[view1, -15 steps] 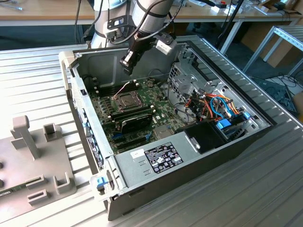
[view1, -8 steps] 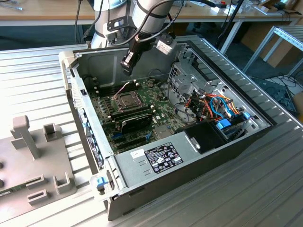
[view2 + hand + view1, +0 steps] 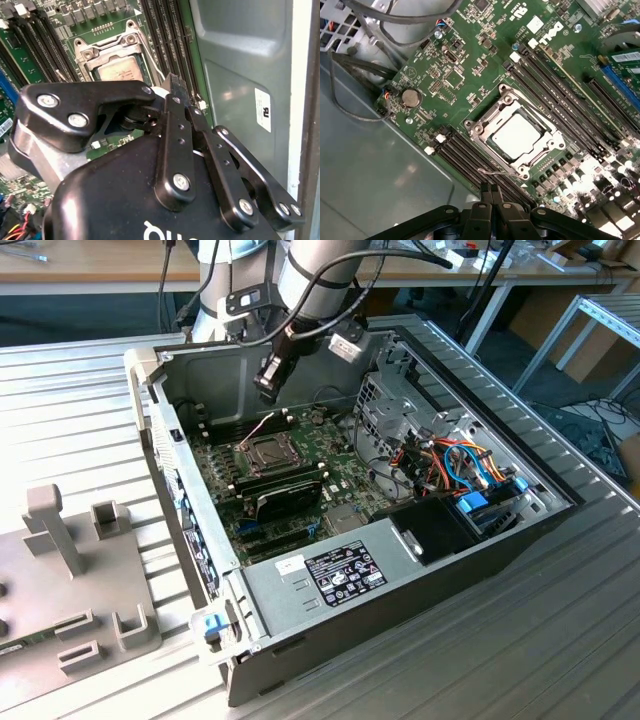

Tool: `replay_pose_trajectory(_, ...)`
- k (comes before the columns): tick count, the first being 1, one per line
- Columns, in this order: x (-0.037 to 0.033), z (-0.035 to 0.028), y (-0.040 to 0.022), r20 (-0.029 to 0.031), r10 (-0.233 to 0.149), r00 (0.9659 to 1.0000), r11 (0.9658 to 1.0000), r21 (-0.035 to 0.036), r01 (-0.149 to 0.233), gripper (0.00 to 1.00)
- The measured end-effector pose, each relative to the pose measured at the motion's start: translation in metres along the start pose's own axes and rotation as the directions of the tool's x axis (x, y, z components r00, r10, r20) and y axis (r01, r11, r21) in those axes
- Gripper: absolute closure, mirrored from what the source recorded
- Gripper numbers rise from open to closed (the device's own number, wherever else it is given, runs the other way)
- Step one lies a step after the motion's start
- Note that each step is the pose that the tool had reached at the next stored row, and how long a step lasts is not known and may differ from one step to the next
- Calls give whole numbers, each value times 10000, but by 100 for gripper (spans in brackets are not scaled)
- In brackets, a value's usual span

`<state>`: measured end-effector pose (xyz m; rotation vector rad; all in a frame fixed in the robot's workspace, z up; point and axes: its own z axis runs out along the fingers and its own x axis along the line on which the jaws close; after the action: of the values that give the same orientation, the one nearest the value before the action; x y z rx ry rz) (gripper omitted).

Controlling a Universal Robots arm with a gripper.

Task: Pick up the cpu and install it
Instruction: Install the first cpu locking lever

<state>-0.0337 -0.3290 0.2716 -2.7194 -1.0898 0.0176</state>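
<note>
Cpu (image 3: pixel 517 136) is being shown lying flat in the socket (image 3: pixel 480 127) on the green motherboard (image 3: pixel 465 60), its pale metal top facing up and ringed by the socket's metal frame; the same seating is being shown in the second wrist view, with the cpu (image 3: pixel 117 69) partly hidden behind the claw's black links.

Nearest the wrist cameras, the claw (image 3: pixel 492 192) is being held with its two fingertips pressed together and nothing between them. Its tips are being kept clear of the cpu, just over the long black memory slots (image 3: pixel 470 160) that run beside the socket. In the second wrist view the claw (image 3: pixel 175 82) is likewise being seen narrowed to a single point, close to the socket (image 3: pixel 85 52) but apart from it.

In the exterior view, the lower left of the frame is being taken up by a grey fixture (image 3: pixel 60 530) standing on the ribbed bench (image 3: pixel 560 640). Beyond it, the open computer case (image 3: pixel 400 620) is being seen lying on the bench, with the power supply (image 3: pixel 340 570) at its near end and coloured cables (image 3: pixel 460 465) towards the exterior view's right. Farther back, in the upper middle of the frame, the claw (image 3: pixel 268 390) is being carried by the arm (image 3: pixel 320 280) above the board, inside the case.
</note>
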Motion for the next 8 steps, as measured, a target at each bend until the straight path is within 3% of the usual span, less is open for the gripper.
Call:
replay_pose_trajectory(5, -5, 46, 11, 117, -612, 9981, 9981, 52, 611, 89)
replay_pose_trajectory(7, -8, 85, 19, 202, -1056, 9942, 9944, 93, 1054, 89)
replay_pose_trajectory(8, 29, 197, -5, 228, -1203, 9925, 9927, 107, 1201, 89)
